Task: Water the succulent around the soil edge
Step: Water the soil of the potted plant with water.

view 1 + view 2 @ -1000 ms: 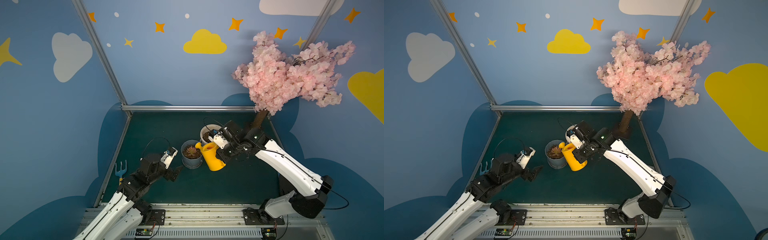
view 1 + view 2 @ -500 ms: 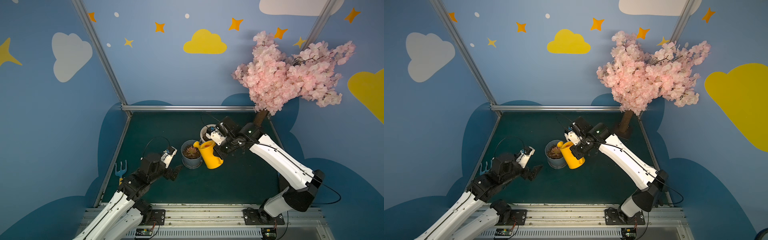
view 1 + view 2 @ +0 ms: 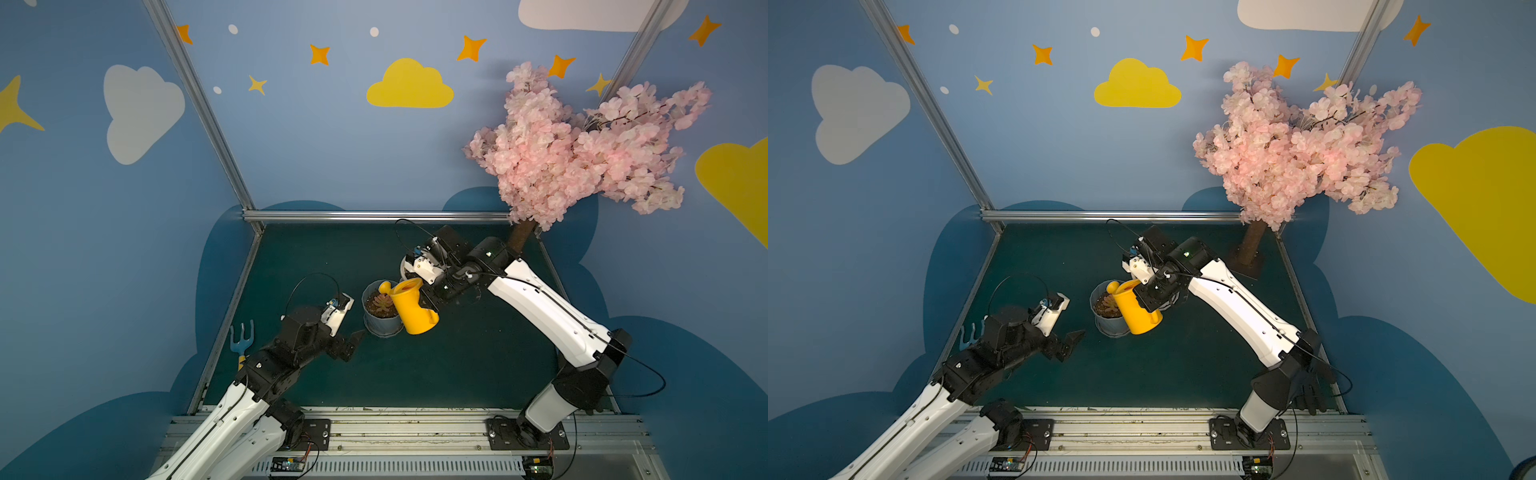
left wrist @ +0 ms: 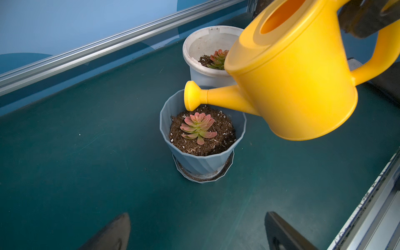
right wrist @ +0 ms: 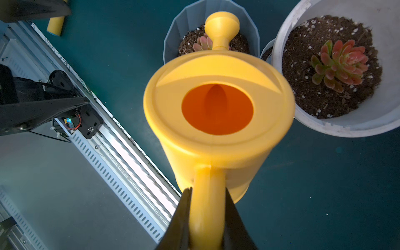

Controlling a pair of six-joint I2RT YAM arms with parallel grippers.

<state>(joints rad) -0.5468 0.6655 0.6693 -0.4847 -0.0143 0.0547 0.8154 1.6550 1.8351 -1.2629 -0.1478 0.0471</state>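
The succulent point(image 4: 198, 127), pink-green, grows in brown soil in a ribbed blue-grey pot point(image 4: 203, 162), seen in both top views point(image 3: 381, 302) point(image 3: 1109, 301). My right gripper point(image 5: 207, 191) is shut on the handle of a yellow watering can point(image 5: 218, 129), tilted beside the pot point(image 3: 413, 309). Its spout head point(image 4: 190, 98) hangs just over the soil near the pot's rim, beside the plant. No water shows. My left gripper point(image 4: 195, 216) is open and holds nothing, low over the mat a little short of the pot point(image 3: 353, 343).
A white pot point(image 4: 207, 41) with a second succulent point(image 5: 339, 65) stands right behind the blue-grey pot. A blue hand fork point(image 3: 241, 338) lies at the mat's left edge. A pink blossom tree point(image 3: 582, 153) stands in the back right corner. A metal rail point(image 3: 374, 428) runs along the front.
The right arm has carried the watering can slightly left, bringing the spout head further over the pot's soil. The left arm has barely moved.
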